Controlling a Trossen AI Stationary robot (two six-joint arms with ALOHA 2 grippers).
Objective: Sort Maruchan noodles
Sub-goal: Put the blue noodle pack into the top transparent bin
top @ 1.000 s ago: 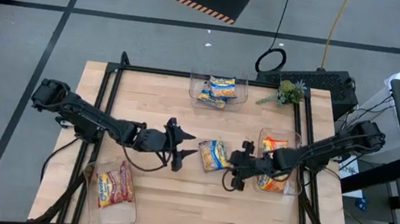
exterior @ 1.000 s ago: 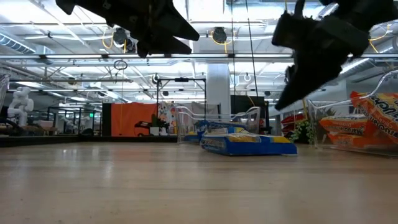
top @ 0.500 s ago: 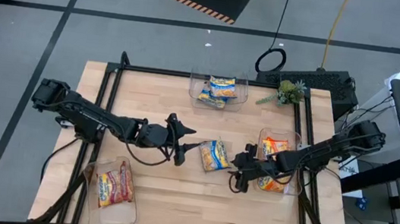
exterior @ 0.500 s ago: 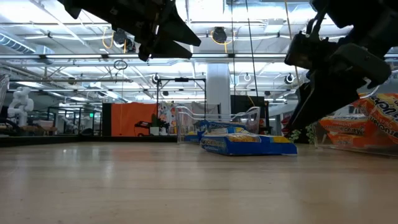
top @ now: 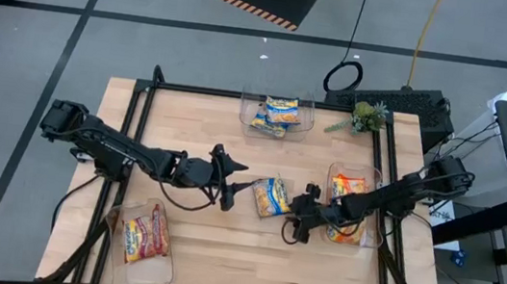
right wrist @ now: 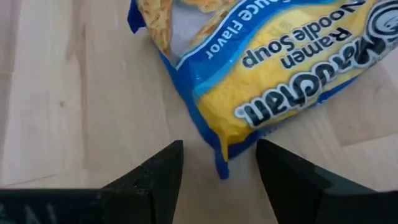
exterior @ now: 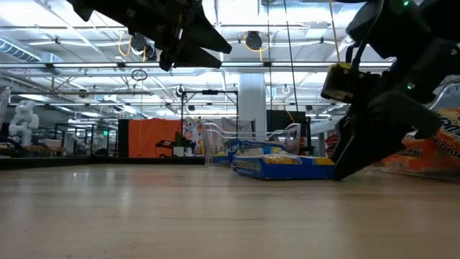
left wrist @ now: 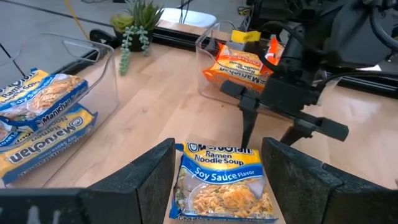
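Note:
A blue-and-yellow Maruchan packet (top: 271,196) lies flat on the table's middle. My left gripper (top: 246,184) is open, hangs above the table just left of it, and points at it; the packet shows between its fingers in the left wrist view (left wrist: 221,186). My right gripper (top: 293,217) is open and low over the table at the packet's right near corner. That corner (right wrist: 221,165) stands between its two fingers, apart from both. In the low view the right gripper (exterior: 352,155) reaches down to the tabletop beside the packet (exterior: 284,165).
A clear bin (top: 278,114) at the far edge holds blue-and-yellow packets. A clear bin (top: 347,207) at the right, close behind my right gripper, holds orange packets. A clear bin (top: 140,240) at the near left holds red packets. A small plant (top: 363,117) stands at the far right.
My right gripper has come down from well above the table to tabletop level at the packet's right near corner, opening wider. My left gripper has edged a little toward the table's far side. The packet has not moved.

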